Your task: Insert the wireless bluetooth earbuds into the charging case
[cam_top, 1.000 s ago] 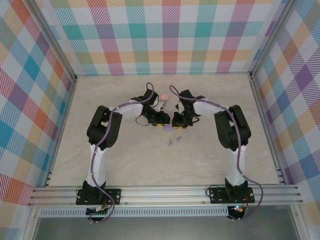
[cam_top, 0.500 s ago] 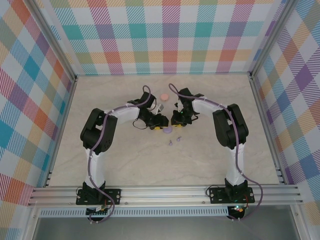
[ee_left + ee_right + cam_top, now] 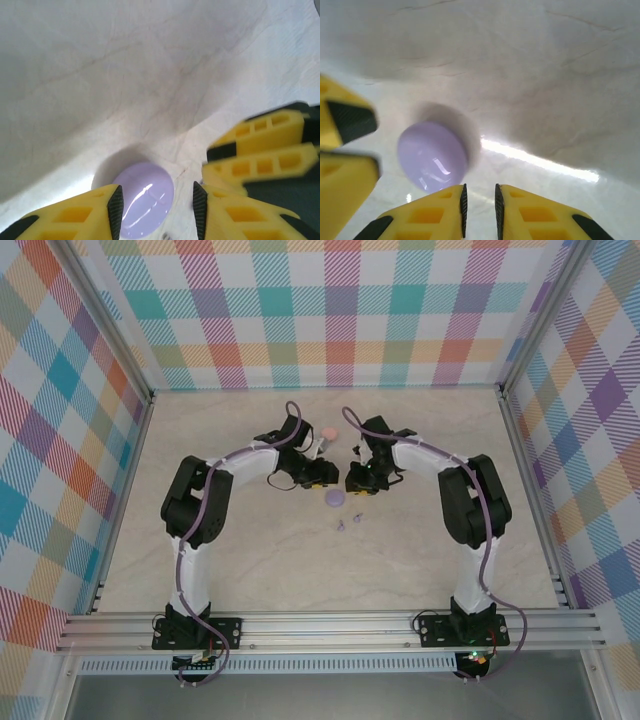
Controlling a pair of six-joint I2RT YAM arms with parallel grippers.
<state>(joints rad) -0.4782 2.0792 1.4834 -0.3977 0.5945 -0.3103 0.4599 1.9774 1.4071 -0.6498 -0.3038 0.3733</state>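
The earbuds (image 3: 341,526), two tiny lilac pieces, lie loose on the bench (image 3: 250,560), close to each other and just nearer the arm bases than the lilac case (image 3: 335,499). That round, domed case sits closed on the bench between the two arms. The left fingers (image 3: 75,215) are spread apart and empty, with the case in the gap ahead of them but not touched. The right fingers (image 3: 420,215) are drawn almost together with a slim gap, holding nothing, and the case lies just beyond their tips, to one side. A pink case (image 3: 326,432) rests farther back, beside the left arm.
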